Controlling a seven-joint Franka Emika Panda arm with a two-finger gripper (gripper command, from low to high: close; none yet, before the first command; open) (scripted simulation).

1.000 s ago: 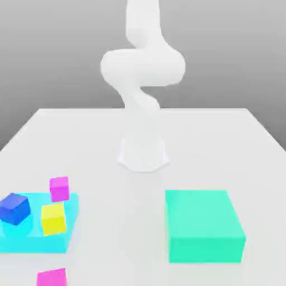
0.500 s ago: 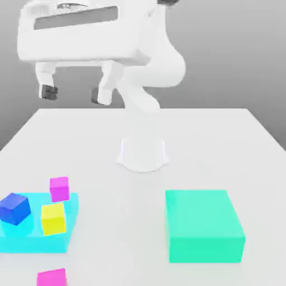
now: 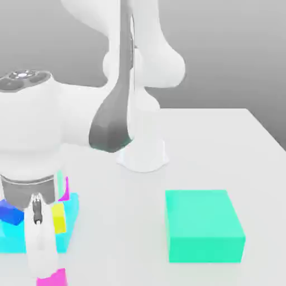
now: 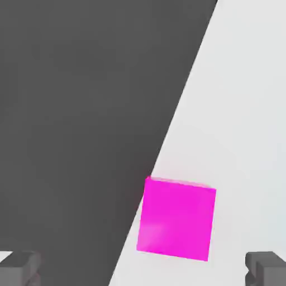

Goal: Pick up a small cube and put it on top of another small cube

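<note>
One small cube (image 3: 54,277), magenta-pink, lies at the table's front edge on the exterior view's left. In the hand view this small cube (image 4: 176,219) sits right by the table's edge. My gripper (image 3: 42,267) hangs just above it, pointing down. Its dark fingertips (image 4: 267,268) stand wide apart on either side of the cube, so my gripper (image 4: 143,269) is open and holds nothing. The other small cube (image 3: 66,187) stands farther back by the cyan platform, mostly hidden behind my hand.
A flat cyan platform (image 3: 70,222) carries a yellow cube (image 3: 58,218) and a blue cube (image 3: 8,213). A large green block (image 3: 204,224) lies on the exterior view's right. The arm's white base (image 3: 143,153) stands at mid-table.
The arm has swung down from high at the back to the front left. My hand now hangs over the near magenta cube. The jaws stayed open.
</note>
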